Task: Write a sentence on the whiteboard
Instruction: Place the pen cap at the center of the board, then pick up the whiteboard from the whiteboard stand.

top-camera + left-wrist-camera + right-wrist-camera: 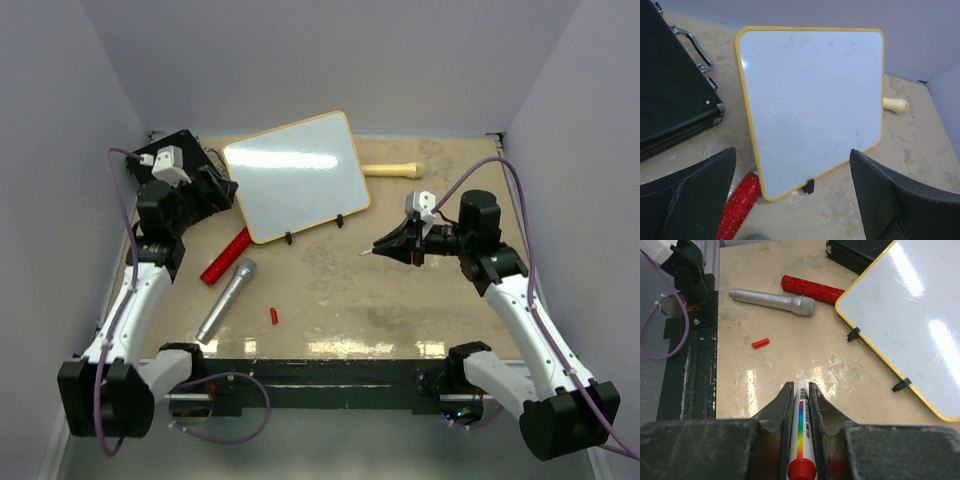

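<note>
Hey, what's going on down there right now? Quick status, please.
Left end effector open, facing the whiteboard. Right end effector shut on a marker. Whiteboard blank, nothing written. Nothing between marker and board.

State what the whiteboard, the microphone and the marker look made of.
The whiteboard: glossy white panel, likely coated, mirroring the lights; yellow rim looks plastic. The microphone: matte silver body, metal or painted plastic, unclear. The marker: smooth plastic barrel, printed rainbow label, red end.
</note>
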You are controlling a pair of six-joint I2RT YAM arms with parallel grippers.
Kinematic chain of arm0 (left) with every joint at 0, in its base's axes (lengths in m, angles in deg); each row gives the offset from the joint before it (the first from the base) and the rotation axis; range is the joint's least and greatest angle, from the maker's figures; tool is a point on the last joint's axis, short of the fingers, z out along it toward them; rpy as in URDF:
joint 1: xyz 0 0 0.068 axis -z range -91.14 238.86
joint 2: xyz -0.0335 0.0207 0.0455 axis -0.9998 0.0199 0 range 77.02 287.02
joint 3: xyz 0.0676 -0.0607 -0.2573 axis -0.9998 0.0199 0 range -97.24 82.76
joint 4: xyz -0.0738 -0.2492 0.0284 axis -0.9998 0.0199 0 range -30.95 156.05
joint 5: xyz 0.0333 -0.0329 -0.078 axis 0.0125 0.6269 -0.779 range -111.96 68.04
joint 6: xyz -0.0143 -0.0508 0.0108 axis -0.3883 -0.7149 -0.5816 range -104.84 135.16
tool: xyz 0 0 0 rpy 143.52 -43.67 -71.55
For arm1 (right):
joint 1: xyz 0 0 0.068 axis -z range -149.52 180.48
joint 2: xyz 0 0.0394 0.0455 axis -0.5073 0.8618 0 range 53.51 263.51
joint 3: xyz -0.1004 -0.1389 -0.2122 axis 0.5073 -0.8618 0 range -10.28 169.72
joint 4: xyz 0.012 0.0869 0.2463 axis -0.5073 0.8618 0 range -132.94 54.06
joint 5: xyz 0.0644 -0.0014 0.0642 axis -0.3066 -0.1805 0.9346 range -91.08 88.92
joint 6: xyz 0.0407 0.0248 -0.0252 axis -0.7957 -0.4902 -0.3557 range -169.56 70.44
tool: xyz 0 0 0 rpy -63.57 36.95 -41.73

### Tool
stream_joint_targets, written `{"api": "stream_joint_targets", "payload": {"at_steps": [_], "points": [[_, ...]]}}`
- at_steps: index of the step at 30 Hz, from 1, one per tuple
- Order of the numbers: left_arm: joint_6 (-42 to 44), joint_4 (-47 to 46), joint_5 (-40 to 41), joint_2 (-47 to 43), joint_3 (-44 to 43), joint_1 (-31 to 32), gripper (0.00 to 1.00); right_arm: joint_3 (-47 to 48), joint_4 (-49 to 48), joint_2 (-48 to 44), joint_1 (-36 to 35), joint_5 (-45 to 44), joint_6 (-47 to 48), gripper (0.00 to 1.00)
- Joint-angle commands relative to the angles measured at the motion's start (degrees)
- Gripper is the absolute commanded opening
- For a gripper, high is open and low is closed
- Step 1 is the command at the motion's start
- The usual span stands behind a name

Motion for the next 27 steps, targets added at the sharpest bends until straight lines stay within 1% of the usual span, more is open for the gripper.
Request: {"api": "stream_joint_targets", "payload": {"at_steps": [1,2,3,4,5,7,8,10,11,16,21,22,25,27], "points": [[-2.11,-15.30,-20.71,8.99,0.55,-10.23,1.00,-0.96,-3.50,-1.06,0.62,2.28,0.38,0.00],[-2.46,-17.41,-22.47,12.06,0.65,-12.16,1.00,-1.05,-3.76,-0.80,0.54,2.28,0.39,0.00],[-2.38,-20.30,-23.18,13.74,0.65,-12.70,1.00,-1.31,-4.03,-0.54,0.54,2.36,0.39,0.00],[-2.11,-21.72,-24.23,17.24,0.47,-13.14,1.00,-1.49,-4.12,-0.19,0.54,2.71,0.56,0.00],[-1.07,-23.91,-26.77,19.19,0.04,-13.76,1.00,-1.66,-4.20,0.16,0.62,2.98,0.65,0.00],[0.43,-25.60,-29.68,24.71,-1.54,-13.94,1.00,-2.01,-4.47,0.52,0.62,4.29,1.09,0.00],[1.13,-27.87,-33.00,26.40,-2.07,-14.03,0.95,-2.10,-4.56,0.61,0.71,4.39,1.18,0.00],[0.97,-30.25,-37.05,31.48,-4.00,-13.94,0.89,-2.36,-4.56,0.87,0.62,4.65,1.53,0.00],[0.27,-32.00,-40.47,33.16,-4.88,-13.94,0.83,-2.37,-4.64,1.05,0.62,4.82,1.62,0.00],[0.70,-32.29,-41.56,41.86,-9.89,-14.03,0.79,-2.45,-4.47,1.75,0.71,5.27,2.14,0.00],[1.32,-32.02,-42.35,46.97,-12.53,-14.03,0.72,-2.45,-4.29,2.01,0.80,5.35,2.41,0.00],[1.49,-32.02,-42.61,48.29,-13.23,-13.94,0.70,-2.45,-4.29,2.19,0.80,5.35,2.58,0.00],[1.40,-31.94,-44.63,51.27,-15.43,-13.94,0.59,-2.28,-4.29,2.45,0.71,5.27,2.67,0.00],[1.32,-32.46,-45.25,52.86,-16.40,-13.94,0.56,-2.45,-4.12,2.63,0.71,5.27,2.93,0.00]]}}
